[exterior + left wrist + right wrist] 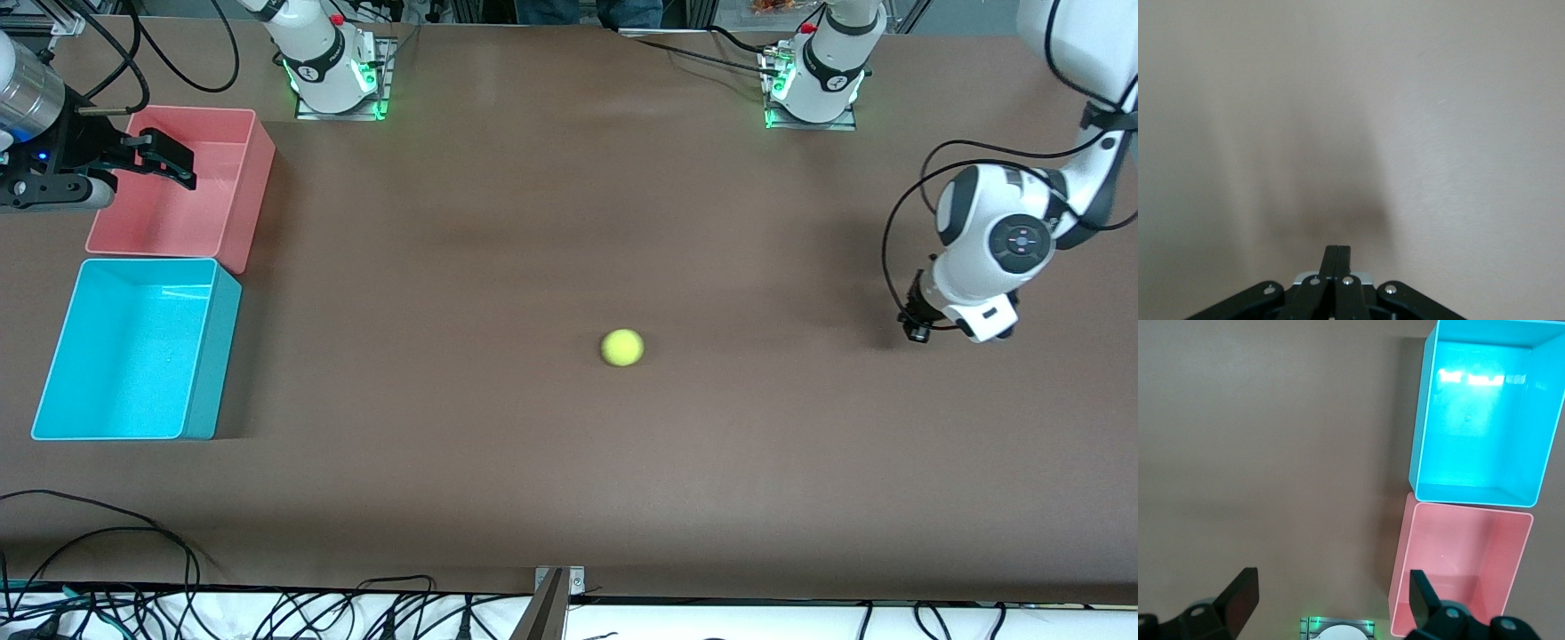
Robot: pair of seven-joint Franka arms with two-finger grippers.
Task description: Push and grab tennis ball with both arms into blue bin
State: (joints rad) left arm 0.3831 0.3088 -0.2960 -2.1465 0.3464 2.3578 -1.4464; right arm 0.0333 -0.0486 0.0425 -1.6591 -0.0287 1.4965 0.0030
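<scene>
The tennis ball [622, 348] lies alone on the brown table, about midway between the two ends. The blue bin [200, 356] stands empty at the right arm's end, and it also shows in the right wrist view [1421, 420]. My right gripper [173, 160] is open and empty, up over the pink bin; its open fingers show in the right wrist view [1331, 600]. My left gripper [916, 327] is low over the table at the left arm's end, well away from the ball. In the left wrist view it [1338, 251] is shut on nothing, with only bare table in sight.
A pink bin [253, 191] stands empty right beside the blue bin, farther from the front camera; it also shows in the right wrist view [1405, 553]. The arm bases [333, 67] [813, 76] stand along the table's back edge. Cables hang along the front edge.
</scene>
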